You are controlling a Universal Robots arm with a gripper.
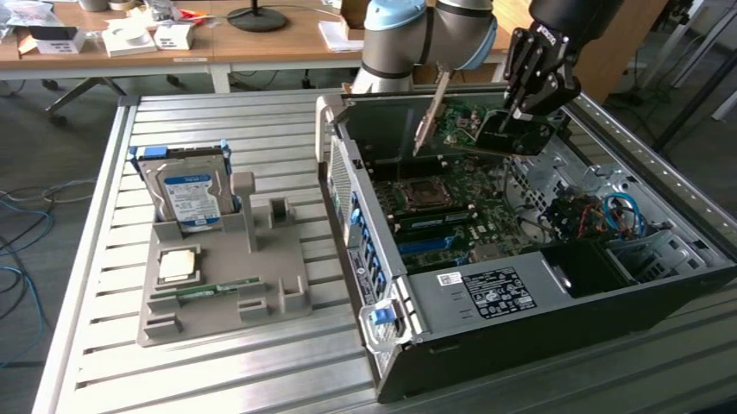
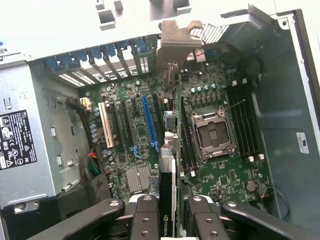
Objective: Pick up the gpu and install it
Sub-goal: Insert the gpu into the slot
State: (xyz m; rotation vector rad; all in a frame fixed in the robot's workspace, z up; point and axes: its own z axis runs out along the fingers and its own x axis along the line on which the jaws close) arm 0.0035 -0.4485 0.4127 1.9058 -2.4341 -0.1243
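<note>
Pinching the gpu [image 1: 467,128] between the fingers of the gripper [image 1: 516,134] at the end away from its silver bracket [image 1: 432,108], card held over the motherboard [image 1: 444,203] inside the open computer case [image 1: 645,198]. Probably light and stiff yet fragile, so best gripped on bare board edges, clear of components, without twisting. Readable: an NVIDIA logo [image 2: 164,231] on the card beside the fingers; black label [image 1: 493,291] on the case too small to make out.
</note>
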